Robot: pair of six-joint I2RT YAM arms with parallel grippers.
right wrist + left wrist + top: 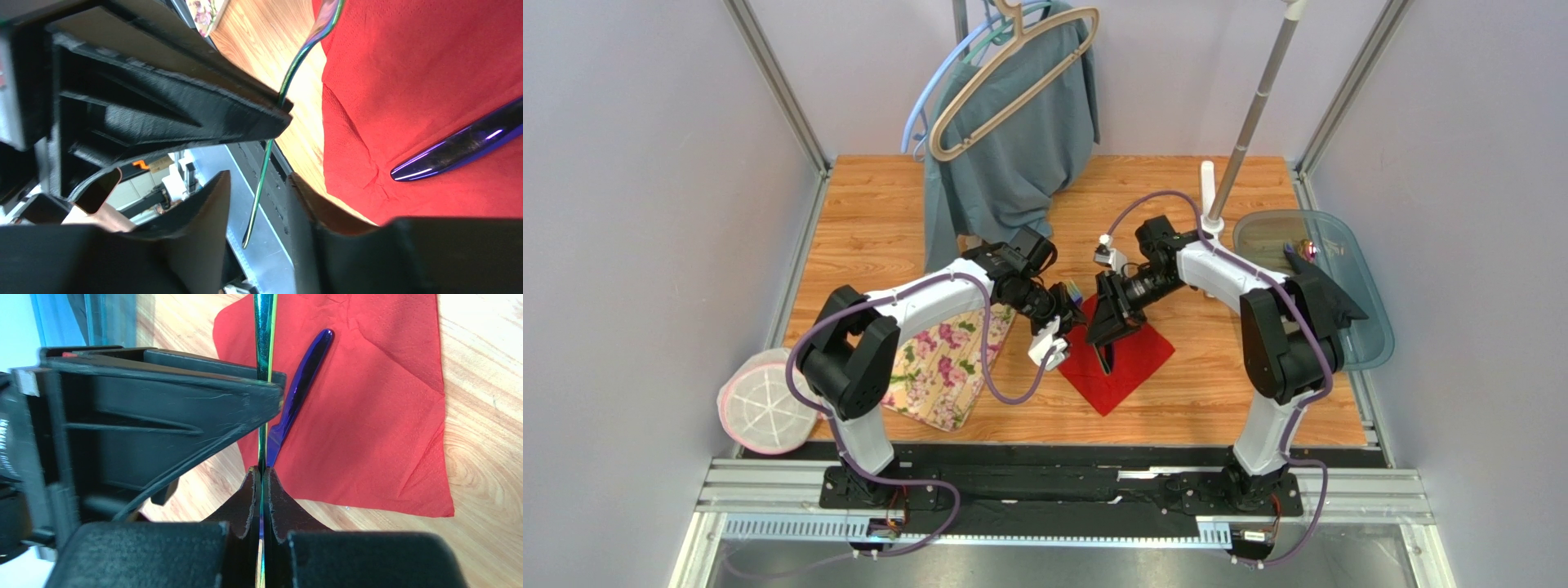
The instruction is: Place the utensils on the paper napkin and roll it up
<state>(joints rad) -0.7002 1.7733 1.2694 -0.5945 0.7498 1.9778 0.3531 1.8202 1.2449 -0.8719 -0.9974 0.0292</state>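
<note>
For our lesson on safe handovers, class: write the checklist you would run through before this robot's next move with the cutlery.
1. Grip of the left end effector on the shiny utensil: ok, clamped shut.
2. Position of the right end effector: ok, one finger on each side of that utensil, not closed on it.
3. Purple knife lying on the napkin: ok.
4. Napkin flat: not ok, creased.
5. Every utensil on the napkin: not ok, one is held.
</note>
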